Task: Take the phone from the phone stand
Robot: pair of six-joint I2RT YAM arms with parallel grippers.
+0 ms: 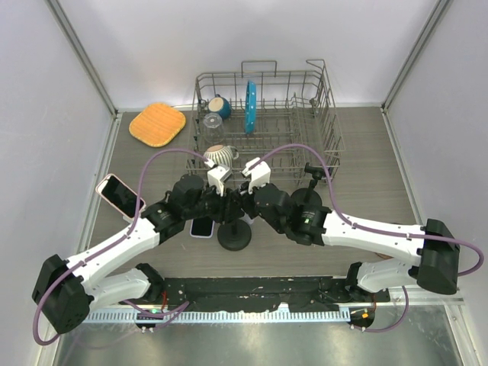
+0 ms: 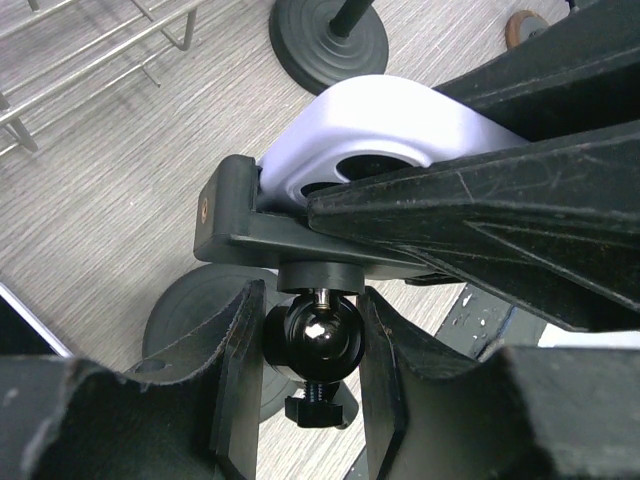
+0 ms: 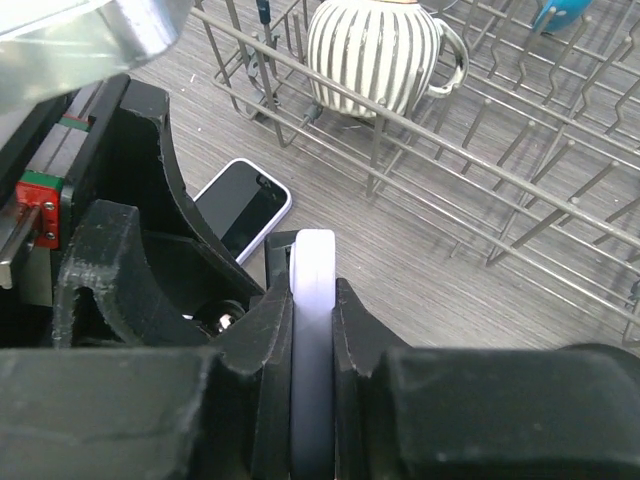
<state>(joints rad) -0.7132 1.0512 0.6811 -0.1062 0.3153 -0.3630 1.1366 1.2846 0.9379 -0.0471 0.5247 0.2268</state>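
Right claw of mine is pinched shut on the thin edge of the white phone, which sits in the phone stand. My left claw hugs the stand's ball joint.

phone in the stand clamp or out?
In. Left wrist view: the phone sits in the black clamp above the ball joint. Right end effector is shut on its edge.
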